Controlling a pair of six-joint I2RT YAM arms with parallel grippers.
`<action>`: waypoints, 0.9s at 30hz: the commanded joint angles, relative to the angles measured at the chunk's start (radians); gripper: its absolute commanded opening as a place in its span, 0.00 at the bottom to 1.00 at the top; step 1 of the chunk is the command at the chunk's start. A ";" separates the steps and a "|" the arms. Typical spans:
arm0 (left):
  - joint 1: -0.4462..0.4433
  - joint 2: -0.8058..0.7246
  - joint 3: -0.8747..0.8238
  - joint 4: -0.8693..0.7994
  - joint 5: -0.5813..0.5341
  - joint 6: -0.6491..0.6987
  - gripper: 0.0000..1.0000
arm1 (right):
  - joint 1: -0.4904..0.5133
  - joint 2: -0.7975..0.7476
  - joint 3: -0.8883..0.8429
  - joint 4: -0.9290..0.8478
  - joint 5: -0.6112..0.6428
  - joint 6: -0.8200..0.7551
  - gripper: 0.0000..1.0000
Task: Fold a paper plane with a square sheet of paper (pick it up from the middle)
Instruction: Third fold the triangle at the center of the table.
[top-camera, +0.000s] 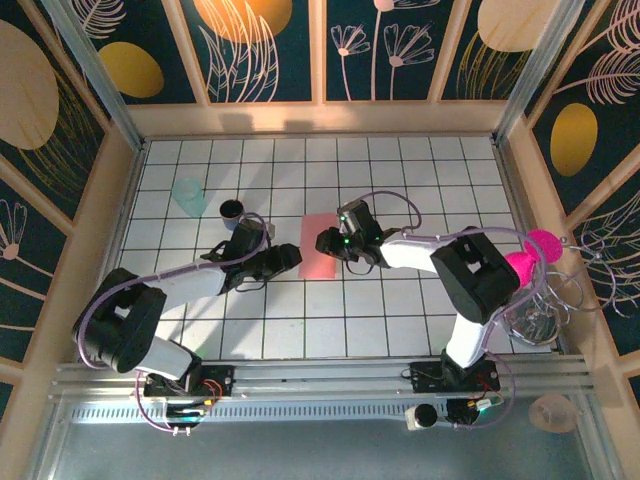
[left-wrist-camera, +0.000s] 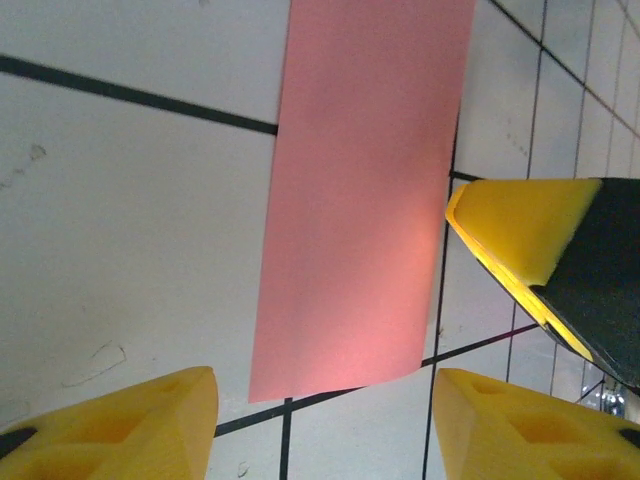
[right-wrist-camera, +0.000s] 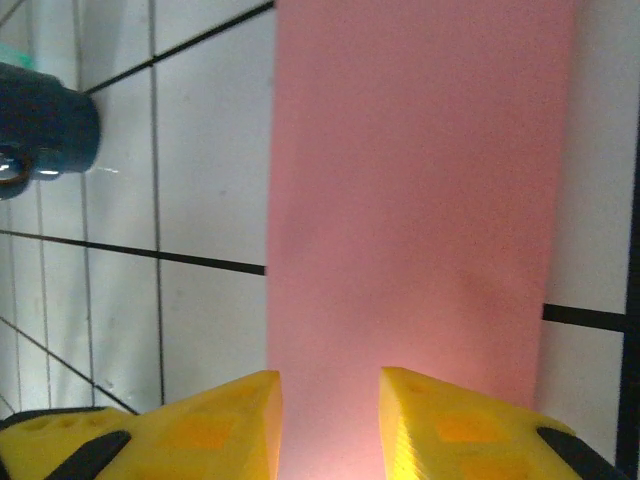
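Square sheet of paper (top-camera: 320, 247) lies mid-table, seemingly halved. Left gripper (top-camera: 291, 258), at its 8 o'clock, gapes wide, empty; right gripper (top-camera: 325, 243), at 3 o'clock, is narrowly parted, empty. Pin 1 side, then crease slowly.

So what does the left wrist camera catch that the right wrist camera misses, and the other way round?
The left wrist view adds the bottom end of the pink paper, one corner looking slightly curled, and a yellow finger of the other arm at the right. The right wrist view adds a dark cup at upper left, and its own fingertips sit close together over the paper. Both share the pink paper lying on the white tiled table, with that camera's own yellow fingers along the bottom edge.
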 joint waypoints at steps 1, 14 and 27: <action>-0.017 0.035 0.017 0.043 0.026 -0.026 0.57 | -0.003 0.031 -0.007 -0.014 0.016 0.032 0.32; -0.043 0.126 0.031 0.052 0.043 -0.031 0.36 | -0.006 0.098 -0.038 -0.032 0.004 0.057 0.29; -0.043 0.152 0.046 0.133 0.126 -0.044 0.31 | -0.012 0.096 -0.041 -0.029 0.004 0.056 0.28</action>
